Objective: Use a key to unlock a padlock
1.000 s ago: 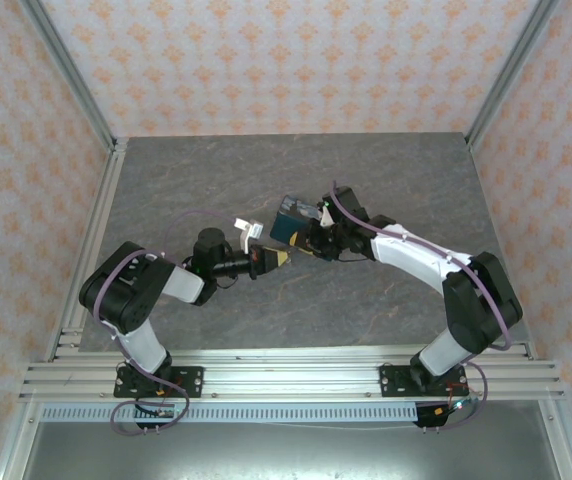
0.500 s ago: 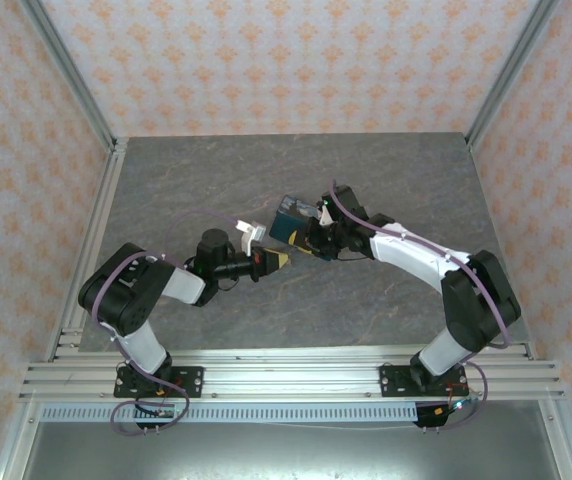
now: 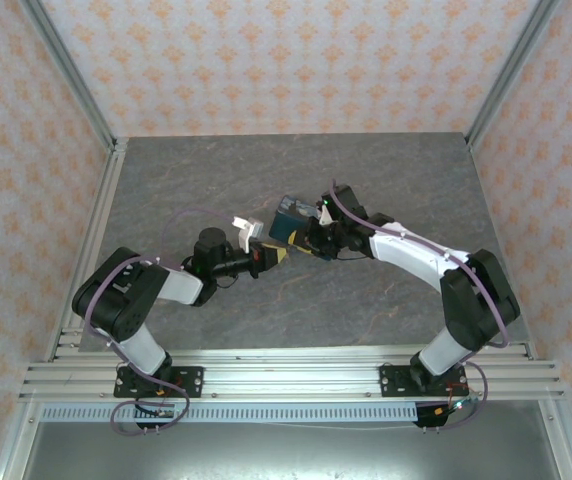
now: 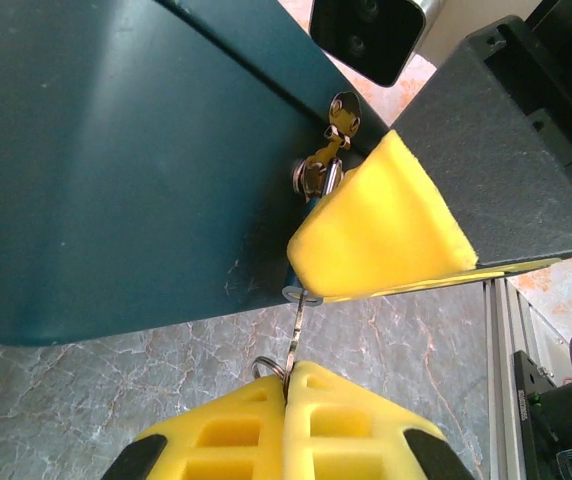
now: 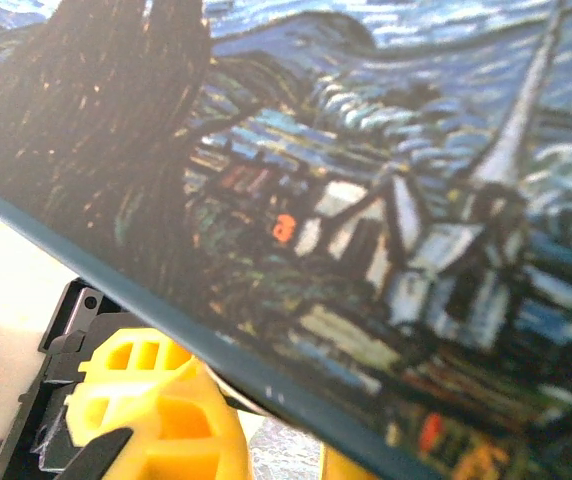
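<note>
A tiny blue padlock (image 4: pixel 323 160) hangs on the hasp at the dark teal side of the painted box (image 3: pixel 291 222). My left gripper (image 4: pixel 288 378) is shut on a thin key (image 4: pixel 297 325) with a small ring. The key's blade points up at the box's lower edge, just below the padlock, and its tip is at the keyhole in the padlock's bottom end. My right gripper (image 5: pixel 266 440) is shut on the padlock, with the painted lid (image 5: pixel 366 200) close before its camera. From above, the left gripper (image 3: pixel 271 258) and right gripper (image 3: pixel 311 240) meet at the box.
The box sits near the middle of the grey marbled table (image 3: pixel 216 170). Aluminium frame rails (image 3: pixel 96 240) run along the left and right sides, and patterned walls stand behind. A rail (image 4: pixel 501 330) shows near the right edge of the left wrist view.
The left arm's wrist has shifted slightly and turned a little, the key still pinched. The right arm and the box have stayed in place.
</note>
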